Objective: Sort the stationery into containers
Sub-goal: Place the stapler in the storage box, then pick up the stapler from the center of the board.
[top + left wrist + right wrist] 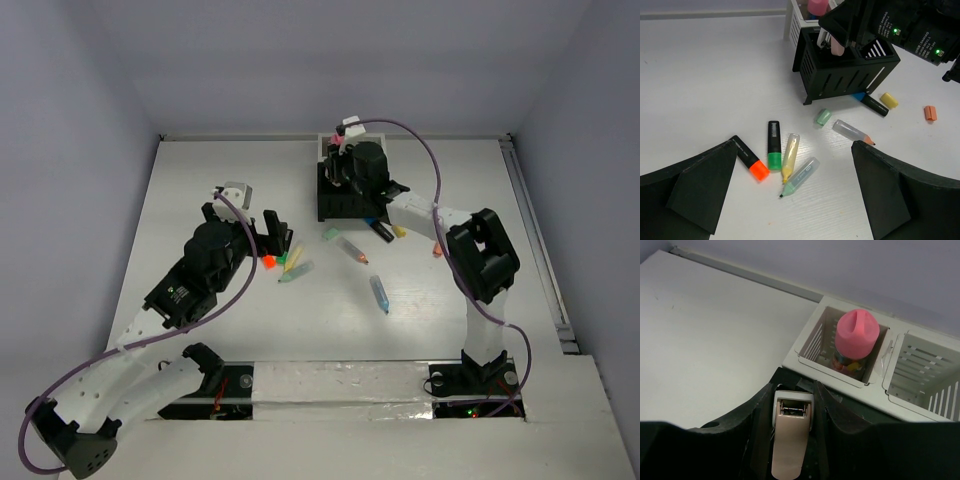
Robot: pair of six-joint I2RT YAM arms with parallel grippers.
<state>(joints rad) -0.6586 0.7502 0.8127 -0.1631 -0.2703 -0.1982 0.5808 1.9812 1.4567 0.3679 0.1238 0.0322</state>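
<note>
The containers [345,203] stand at the back middle: black compartments [850,75] in front, white ones [812,357] behind. A pink tube [857,332] stands in one white compartment. My right gripper [793,390] hangs over a black compartment, shut on a beige piece with a white end [790,440]. My left gripper [794,146] is open above loose stationery: an orange-capped black marker [751,160], a green-capped one [773,150], a yellow pen [790,155] and a pale green marker [801,176]. Nothing sits between its fingers.
A green cap [823,116], a clear pen [852,131], a black-and-blue pen [871,104], a yellow cap [888,100] and an orange cap [930,112] lie in front of the organiser. A blue pen [379,293] lies nearer the arm bases.
</note>
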